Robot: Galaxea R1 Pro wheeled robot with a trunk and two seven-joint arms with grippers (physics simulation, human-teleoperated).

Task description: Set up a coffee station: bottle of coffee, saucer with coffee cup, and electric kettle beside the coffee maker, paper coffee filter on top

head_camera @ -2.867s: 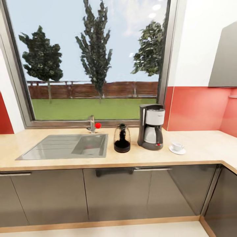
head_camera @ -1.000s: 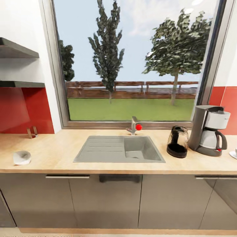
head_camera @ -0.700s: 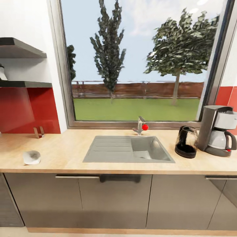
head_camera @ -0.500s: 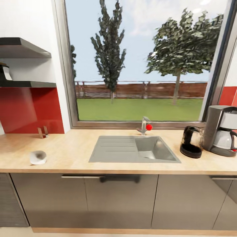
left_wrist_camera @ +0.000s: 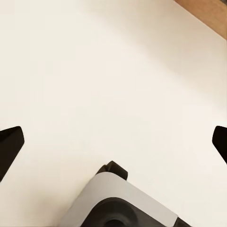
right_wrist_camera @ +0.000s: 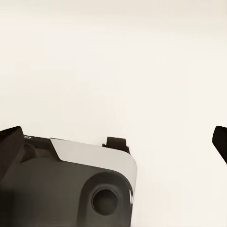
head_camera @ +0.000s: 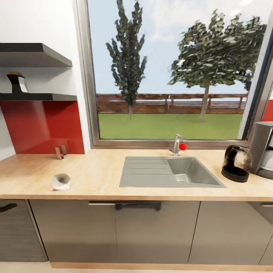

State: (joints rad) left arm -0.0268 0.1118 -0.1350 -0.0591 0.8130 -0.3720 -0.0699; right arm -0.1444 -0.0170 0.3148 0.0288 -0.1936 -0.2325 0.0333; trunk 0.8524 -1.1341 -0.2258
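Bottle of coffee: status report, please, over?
Both grippers open, empty. Bottle of coffee on kitchen shelf. Paper coffee filter lying on kitchen countertop. Nothing blocking.

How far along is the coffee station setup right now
Done: the electric kettle stands beside the coffee maker on the kitchen countertop. In hand: nothing; both grippers are open over pale floor. Left: the bottle of coffee sits on the kitchen shelf, and the paper coffee filter lies far left.

Pale wood, grey steel, red wall

The worktop (head_camera: pixel 94 178) is light wood-grain over glossy grey cabinet fronts (head_camera: pixel 151 231); red splashback (head_camera: pixel 45 127), grey sink (head_camera: pixel 168 172), white paper coffee filter (head_camera: pixel 61 181), black shelf (head_camera: pixel 36 97).
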